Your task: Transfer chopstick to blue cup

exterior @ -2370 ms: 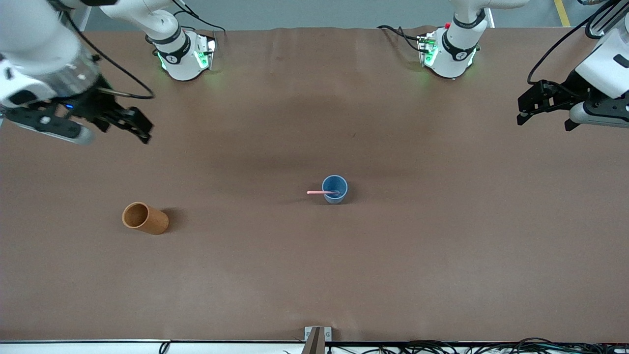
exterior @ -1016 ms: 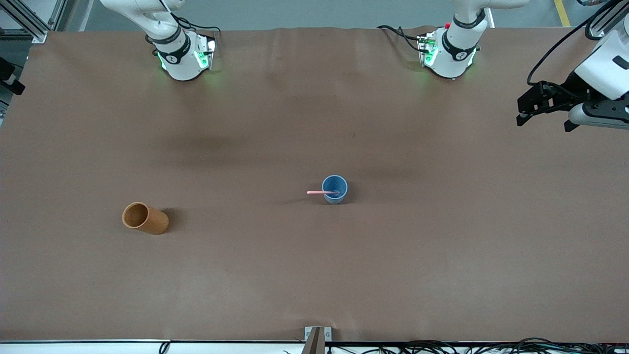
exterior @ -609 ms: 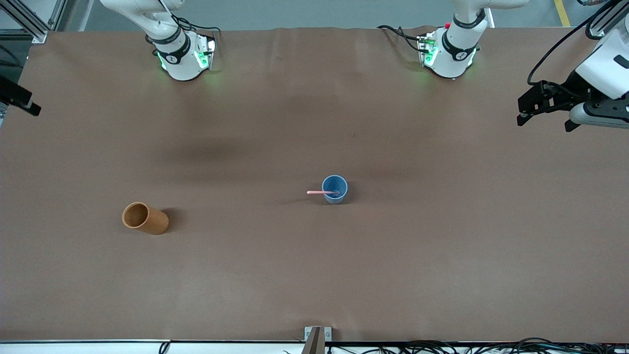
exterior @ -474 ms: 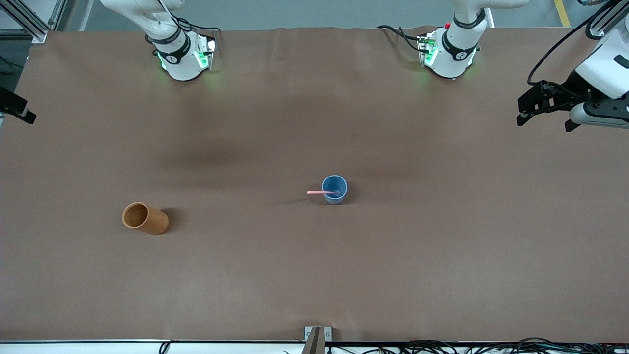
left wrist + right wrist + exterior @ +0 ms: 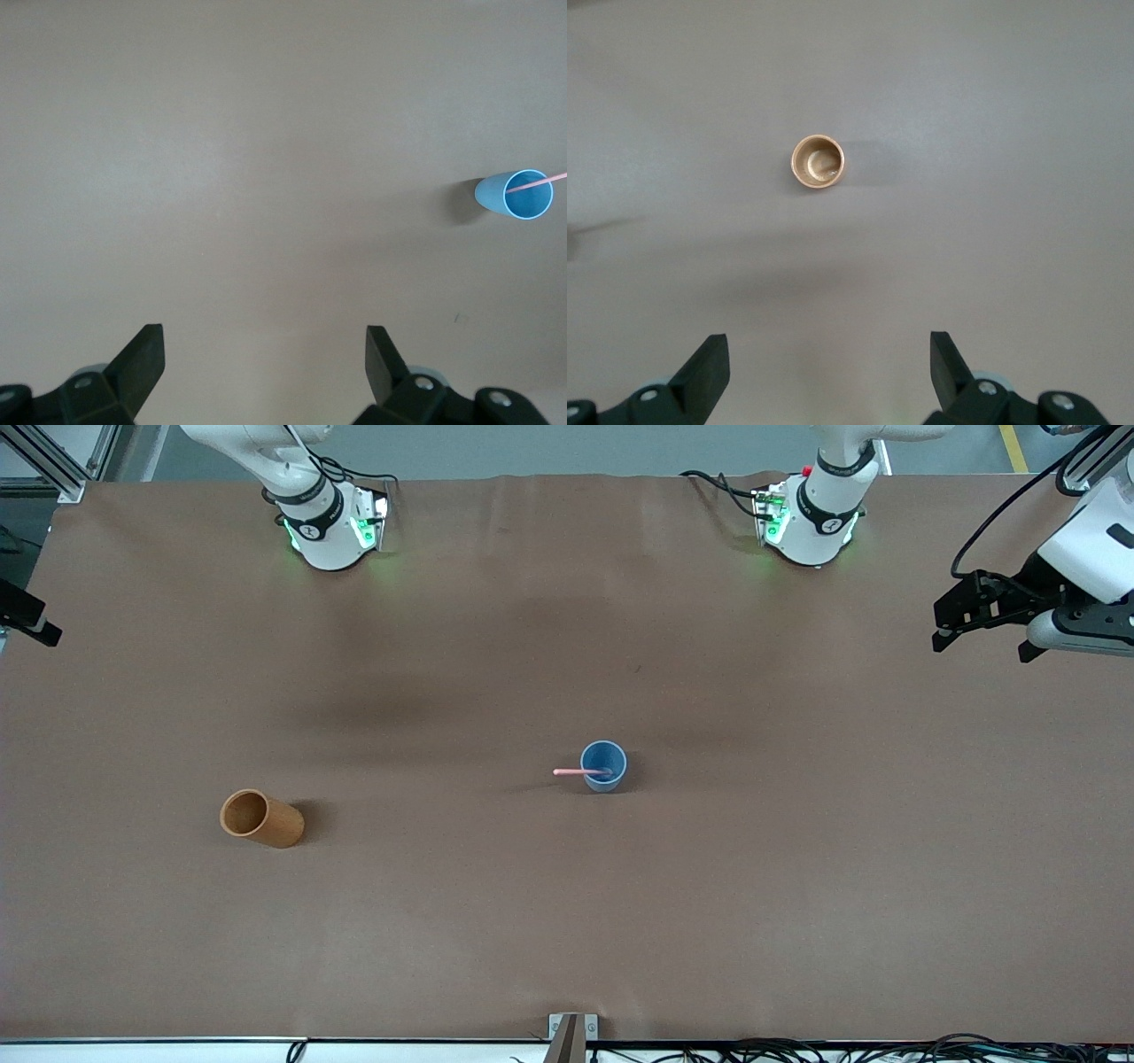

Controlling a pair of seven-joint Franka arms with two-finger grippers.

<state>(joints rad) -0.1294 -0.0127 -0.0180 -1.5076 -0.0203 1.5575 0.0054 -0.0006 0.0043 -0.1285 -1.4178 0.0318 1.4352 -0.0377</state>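
Observation:
The blue cup (image 5: pixel 604 766) stands upright near the middle of the table, with a pale pink chopstick (image 5: pixel 576 771) in it that leans out over the rim toward the right arm's end. Both also show in the left wrist view, the cup (image 5: pixel 516 194) and the chopstick (image 5: pixel 537 182). My left gripper (image 5: pixel 944 622) is open and empty, high over the left arm's end of the table, and it waits. My right gripper (image 5: pixel 31 620) is open and empty at the right arm's edge of the table, only its tip in the front view.
An orange-brown cylindrical cup (image 5: pixel 260 818) stands toward the right arm's end, nearer to the front camera than the blue cup. It shows empty in the right wrist view (image 5: pixel 818 161). The two arm bases (image 5: pixel 330 522) (image 5: pixel 808 518) stand along the table's back edge.
My right arm has swung out from over the table to its end, so only the gripper tip now shows. The left arm, both cups and the chopstick have not moved.

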